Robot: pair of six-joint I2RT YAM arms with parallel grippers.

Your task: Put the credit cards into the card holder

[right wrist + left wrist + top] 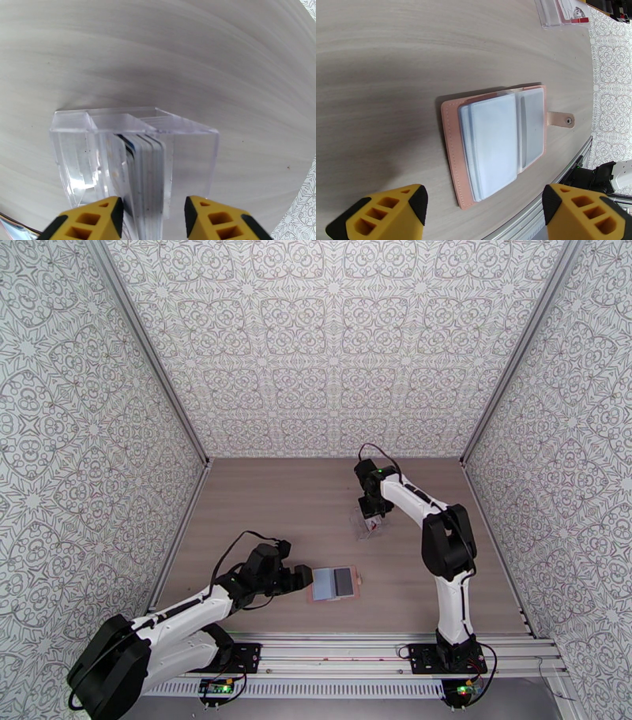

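The card holder [336, 583] lies open on the table, pinkish-brown with blue-grey pockets [493, 146] and a snap tab [561, 119] pointing right. My left gripper [304, 578] is open just left of the holder, and its yellow fingers [485, 199] hang above the holder's near edge without touching it. The credit cards [146, 169] stand on edge in a clear plastic box [79, 158] at mid-table [367, 526]. My right gripper [371, 516] is over the box, open, with its fingers [154, 209] on either side of the cards' top edges.
Patterned walls enclose the table on three sides. A metal rail [355, 650] runs along the near edge. From the left wrist view, the clear box [561, 14] with a red-and-white card sits far off. Bare wood lies between box and card holder.
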